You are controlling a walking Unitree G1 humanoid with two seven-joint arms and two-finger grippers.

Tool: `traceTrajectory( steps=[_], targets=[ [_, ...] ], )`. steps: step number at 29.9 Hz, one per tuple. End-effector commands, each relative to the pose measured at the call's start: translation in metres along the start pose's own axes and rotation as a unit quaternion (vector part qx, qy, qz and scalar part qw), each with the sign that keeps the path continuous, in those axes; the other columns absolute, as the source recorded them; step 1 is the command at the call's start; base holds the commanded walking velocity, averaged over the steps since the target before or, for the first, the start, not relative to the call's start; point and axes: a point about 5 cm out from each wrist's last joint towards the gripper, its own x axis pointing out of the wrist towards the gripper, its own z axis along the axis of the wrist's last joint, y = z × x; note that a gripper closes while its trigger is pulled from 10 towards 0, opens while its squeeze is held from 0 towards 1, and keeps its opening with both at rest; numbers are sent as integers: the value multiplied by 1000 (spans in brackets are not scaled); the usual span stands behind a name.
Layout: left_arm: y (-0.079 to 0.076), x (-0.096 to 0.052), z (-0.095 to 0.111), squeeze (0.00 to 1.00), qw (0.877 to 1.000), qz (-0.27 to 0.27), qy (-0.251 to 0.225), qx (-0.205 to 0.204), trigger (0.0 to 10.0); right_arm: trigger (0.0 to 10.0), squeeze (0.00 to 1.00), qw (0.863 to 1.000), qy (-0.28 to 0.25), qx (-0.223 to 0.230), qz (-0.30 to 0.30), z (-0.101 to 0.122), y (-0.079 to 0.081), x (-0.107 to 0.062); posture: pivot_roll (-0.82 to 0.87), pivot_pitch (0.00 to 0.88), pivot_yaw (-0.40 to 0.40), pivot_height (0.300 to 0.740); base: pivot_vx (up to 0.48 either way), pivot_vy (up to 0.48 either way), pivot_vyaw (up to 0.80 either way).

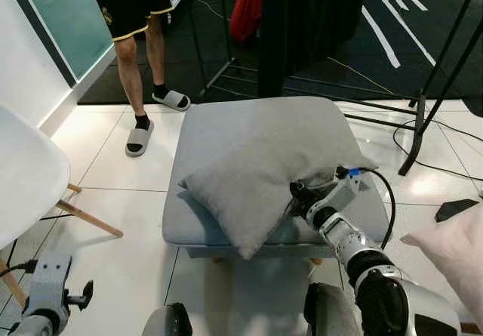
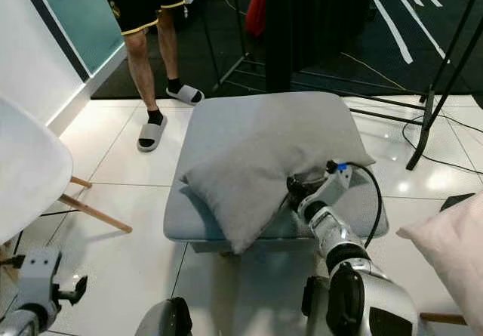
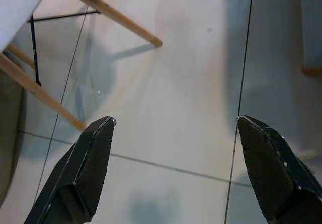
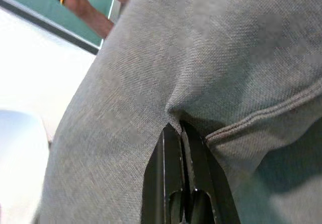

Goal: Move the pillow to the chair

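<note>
White glossy floor tiles (image 1: 128, 200) run up to a dark carpeted area where light-stand legs and a person's bare legs in grey slides (image 1: 140, 137) stand well beyond the work. On the tiles sits a square grey upholstered ottoman (image 1: 226, 124), and lying across it, tilted on the diagonal, is the grey woven fabric pillow (image 1: 256, 177), with one corner hanging over the near edge. It rests there because it has not yet been lifted. The right hand (image 1: 299, 198) has reached forward from the robot's right side, silver forearm stretched low across the ottoman's near right corner, and in the right wrist view its two black fingers (image 4: 173, 183) are pressed together on a fold of cloth beside the pillow's piped seam, puckering the fabric. A pinch at the edge like this looks suited to dragging or lifting a soft, limp thing that would sag if taken from the middle. The white moulded chair with slanted wooden legs (image 1: 26, 177) stands far off to the left of that hand, just above the left hand (image 3: 173, 143), which hangs low over bare tile, fingers spread wide and holding nothing. A pale pink cushion (image 1: 453, 249) lies to the right of the working arm.
</note>
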Motion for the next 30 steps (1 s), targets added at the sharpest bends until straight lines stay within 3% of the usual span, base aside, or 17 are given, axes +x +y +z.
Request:
traceTrajectory(
  steps=[1, 7, 12, 16, 17, 30],
  targets=[
    [6, -2, -5, 0, 1000, 16, 12, -13, 10000, 0, 0, 999, -8, -21, 25, 4, 8, 3, 52, 214, 69, 396, 0, 0, 0],
    [-12, 11, 12, 0, 999, 19, -7, -49, 10000, 0, 0, 995, -34, -29, 90, 21, 19, 5, -14, 160, 34, 400, 0, 0, 0],
    [-18, 15, 14, 0, 998, 17, -5, -53, 10000, 0, 0, 994, -35, -32, 97, 25, 20, 5, -26, 145, 26, 410, 0, 0, 0],
    [-30, 18, 13, 0, 998, 13, 7, -56, 10000, 0, 0, 994, -29, -43, 101, 27, 21, 5, -60, 107, 10, 420, 0, 0, 0],
    [-40, 22, 15, 0, 998, 12, 13, -65, 10000, 0, 0, 993, -27, -52, 106, 31, 23, 6, -82, 76, -6, 430, 0, 0, 0],
    [-54, 25, 15, 0, 995, 17, 20, -97, 10000, 0, 0, 988, -26, -65, 137, 42, 33, 9, -122, 30, -30, 459, 0, 0, 0]
  ],
)
